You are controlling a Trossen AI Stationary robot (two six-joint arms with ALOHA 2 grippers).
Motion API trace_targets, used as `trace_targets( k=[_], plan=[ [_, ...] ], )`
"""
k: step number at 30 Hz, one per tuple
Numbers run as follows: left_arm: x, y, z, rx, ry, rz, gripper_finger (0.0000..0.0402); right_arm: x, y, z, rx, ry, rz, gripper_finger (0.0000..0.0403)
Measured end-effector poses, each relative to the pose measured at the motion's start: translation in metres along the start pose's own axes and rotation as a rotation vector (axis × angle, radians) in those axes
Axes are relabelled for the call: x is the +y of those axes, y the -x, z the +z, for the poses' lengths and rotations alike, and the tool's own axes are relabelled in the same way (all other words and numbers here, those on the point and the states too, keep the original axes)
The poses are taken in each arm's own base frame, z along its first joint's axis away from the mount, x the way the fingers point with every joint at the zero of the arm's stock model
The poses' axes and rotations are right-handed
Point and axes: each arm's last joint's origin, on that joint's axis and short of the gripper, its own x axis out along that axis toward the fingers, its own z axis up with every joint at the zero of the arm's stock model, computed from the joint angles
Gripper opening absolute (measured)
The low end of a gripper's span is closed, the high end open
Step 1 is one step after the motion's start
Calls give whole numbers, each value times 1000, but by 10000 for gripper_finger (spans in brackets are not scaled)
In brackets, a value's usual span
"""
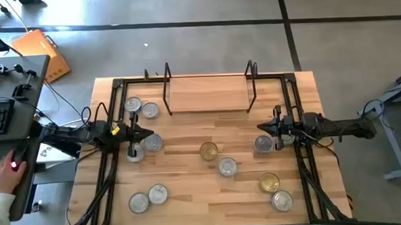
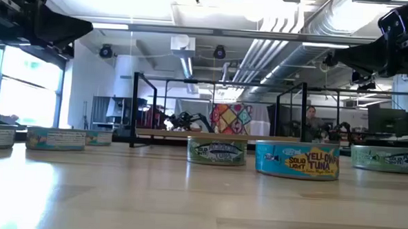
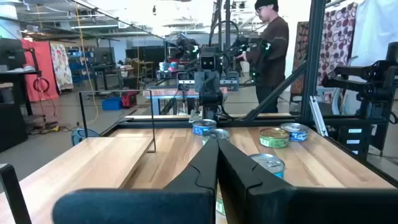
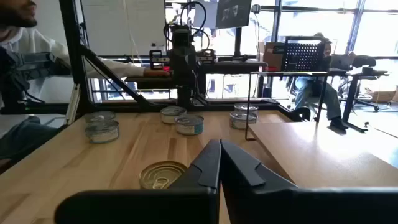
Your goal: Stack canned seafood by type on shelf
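The shelf (image 1: pixel 207 95) sits at the far edge of the desk (image 1: pixel 190 181), a low light-wood board between two black wire uprights, and no can rests on it. All the cans lie loose on the desk around and in front of it.

Just left of the shelf are two silver-lidded cans (image 1: pixel 140 107), side by side by its left upright. Nearer the front than the shelf, on its left side, two more silver cans (image 1: pixel 144 146) lie close together, and another silver pair (image 1: pixel 148 198) lies well in front of those at the front edge. In front of the shelf's middle a gold-lidded can (image 1: pixel 209 151) lies with a silver can (image 1: pixel 227 167) just beside it. In front of the shelf's right end a second gold-lidded can (image 1: pixel 269 183) touches a silver one (image 1: pixel 282 201), and two silver cans lie closer to the shelf than those.

The left gripper (image 1: pixel 149 134) hangs above the desk in front of the shelf's left upright, over the near pair of cans — its jaws are pressed together and hold nothing. The right gripper (image 1: pixel 261 127) hangs in front of the shelf's right upright, above the pair of silver cans — its jaws are likewise pressed together and empty.

In the low view, one can (image 2: pixel 297 160) reads "Yellowfin Tuna" on a blue label.
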Motion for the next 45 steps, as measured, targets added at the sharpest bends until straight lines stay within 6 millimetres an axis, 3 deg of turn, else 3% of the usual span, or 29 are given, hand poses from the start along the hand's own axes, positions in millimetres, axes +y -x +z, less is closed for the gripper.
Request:
trace_targets(
  k=[38,45],
  plan=[
    [0,0,0,0,1,0,0,0,0,0,0,0,0,0],
    [0,0,2,-19,184,0,0,0,0,0,0,0,0,0]
  ],
)
